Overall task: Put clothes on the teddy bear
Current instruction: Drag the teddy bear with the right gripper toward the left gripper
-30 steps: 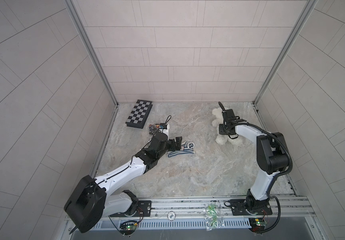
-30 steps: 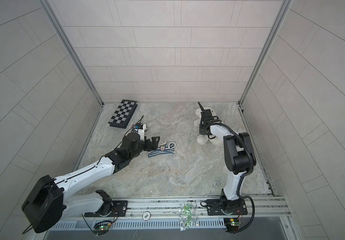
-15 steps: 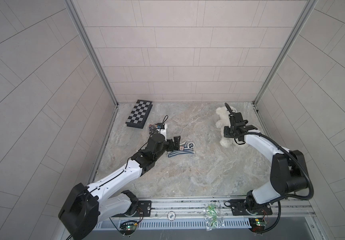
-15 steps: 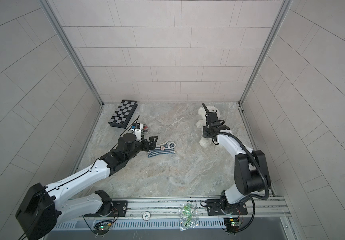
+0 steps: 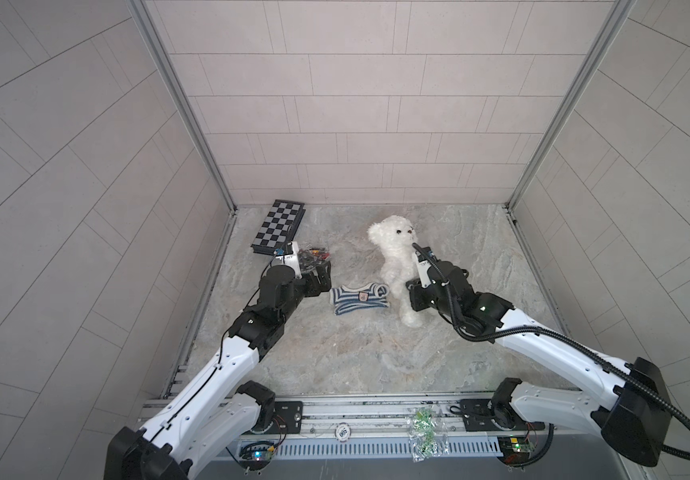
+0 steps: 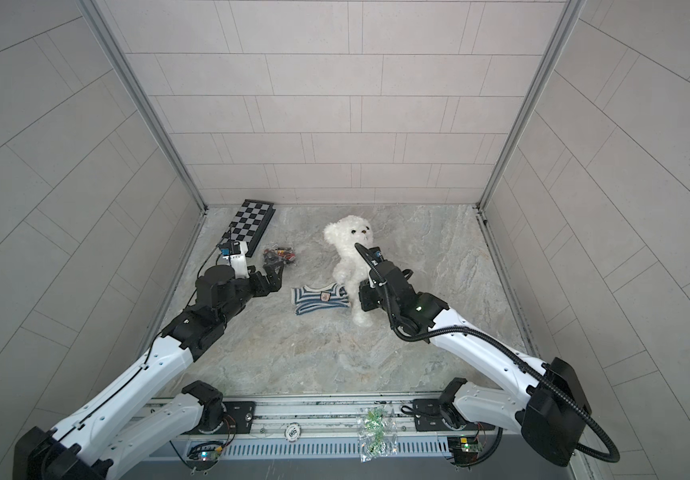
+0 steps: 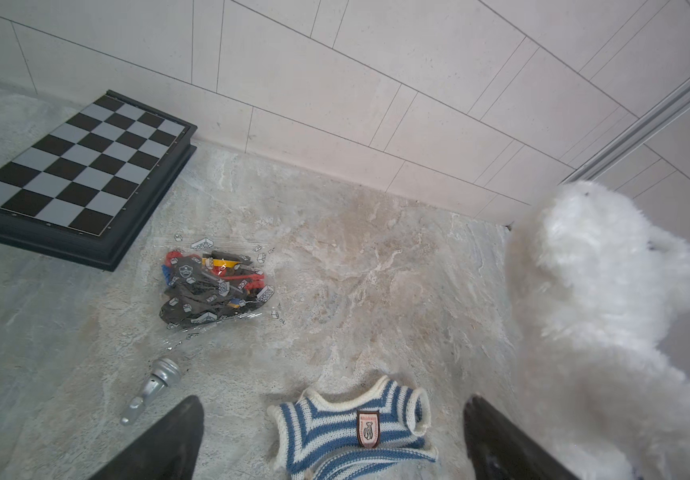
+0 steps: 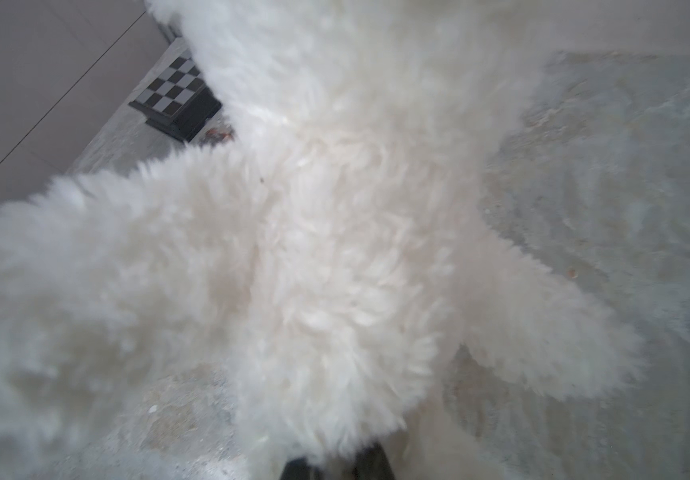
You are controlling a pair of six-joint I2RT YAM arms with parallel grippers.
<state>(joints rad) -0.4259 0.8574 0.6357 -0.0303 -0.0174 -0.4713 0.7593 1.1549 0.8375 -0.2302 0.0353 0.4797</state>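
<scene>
Far left, against the back wall: a folded black-and-grey chessboard (image 5: 278, 224), flat on the marbled floor (image 5: 335, 361). Just in front of it, a clear bag of toy bricks (image 7: 216, 286), printed with small brick icons and a shield emblem, no words legible. Near the bag, a small silver toy microphone (image 7: 154, 388), lying on its side.

Above this patch, the left gripper (image 6: 273, 277), claw spread wide and empty, just left of the striped shirt (image 5: 359, 297). In the left wrist view, shirt framed between the dark fingers (image 7: 177, 436), apart from both.

Shirt flat on the floor: navy and white stripes, cream trim at neck and armholes. Sewn on the chest, a brown-edged badge (image 7: 367, 428) with a small figure, lettering too fine to read.

Nearer the front, on the rail, a round disc (image 5: 342, 432) with digits, seemingly 500 seen upside down.

Just right of the shirt, near the middle of the floor, the teddy bear (image 5: 395, 253). Fluffy white plush with a shaggy pile, round ears, two dark eyes, a dark nose and stubby limbs. Held upright in both top views, face toward the cameras, legs hanging below.

Low on its body, the right gripper (image 8: 335, 467), tips pressed close together, pinching the fur.
</scene>
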